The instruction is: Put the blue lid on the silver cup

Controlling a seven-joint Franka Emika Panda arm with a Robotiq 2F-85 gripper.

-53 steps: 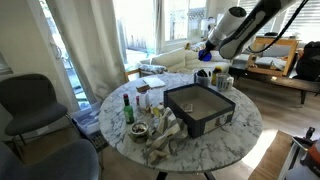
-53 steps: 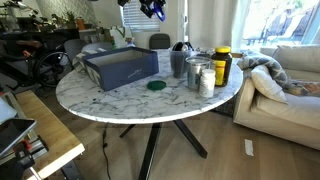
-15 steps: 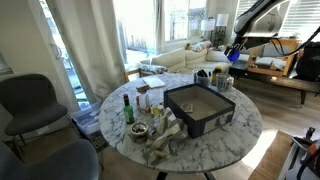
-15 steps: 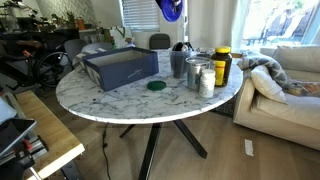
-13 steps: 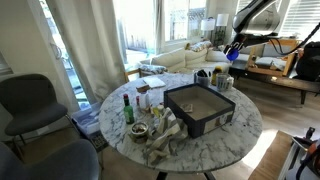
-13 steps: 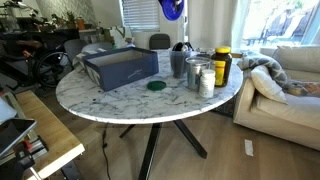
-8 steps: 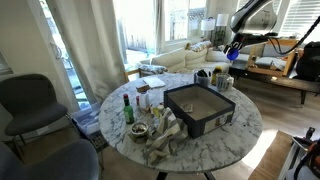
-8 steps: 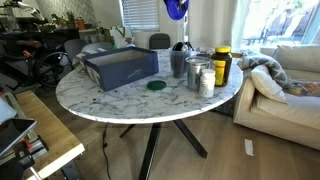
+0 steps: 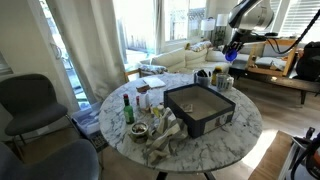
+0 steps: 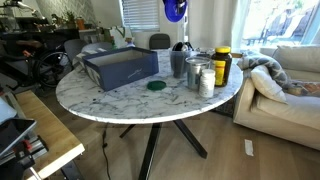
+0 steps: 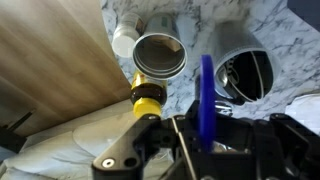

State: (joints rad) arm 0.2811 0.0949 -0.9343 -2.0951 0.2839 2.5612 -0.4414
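Note:
My gripper is shut on the blue lid, holding it on edge high above the table. In both exterior views the lid hangs in the air over the cluster of containers. The silver cup stands open-mouthed above and to the left of the lid in the wrist view. In an exterior view it stands near the table's right edge.
A larger grey cup with dark contents stands beside the silver cup, along with a white bottle and a yellow-capped jar. A dark tray sits mid-table. A green bottle and clutter lie at the far side.
The gripper carried the blue lid sideways to above the containers; over the last second it has only drifted slightly. The grip is unchanged.

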